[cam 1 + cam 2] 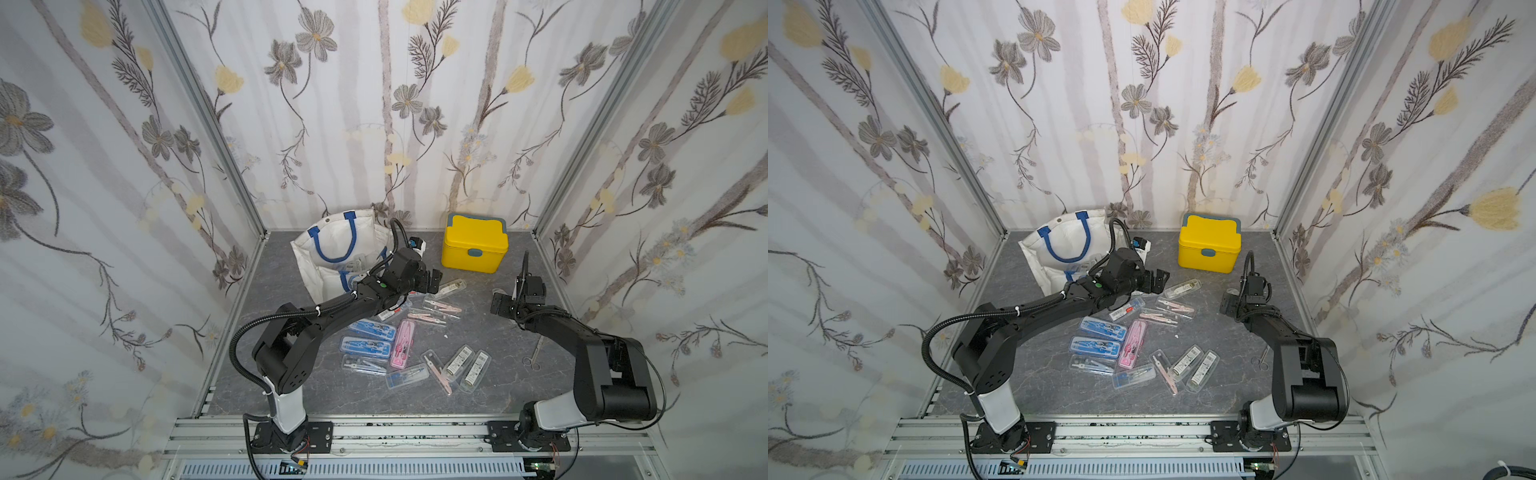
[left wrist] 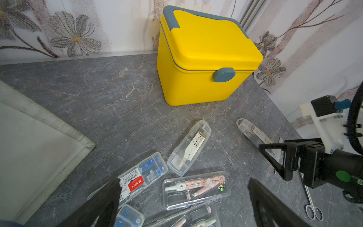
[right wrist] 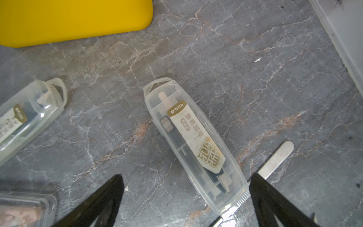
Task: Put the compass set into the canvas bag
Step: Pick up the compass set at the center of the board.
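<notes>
Right hand [image 3: 186, 175] stood wide, empty, over a compass set [image 3: 194, 145] at two o'clock; I judged the grasp pending: descend, close, then carry to the canvas bag [image 1: 332, 249] at eleven o'clock.

13 cases [image 1: 402, 344], 1 bag [image 1: 309, 253], 1 box [image 1: 473, 249]

Matte black, white-shelled at the lowest links [image 1: 289, 409]; trails ribbed black conduit [image 1: 233, 349], zip-tied white; bears a green dot [image 1: 383, 285]; ends in the left gripper [image 2: 184, 181], fingers [image 2: 104, 204] wedge-shaped.

yellow box [image 1: 473, 249], white-blue canvas bag [image 1: 332, 249]
</notes>
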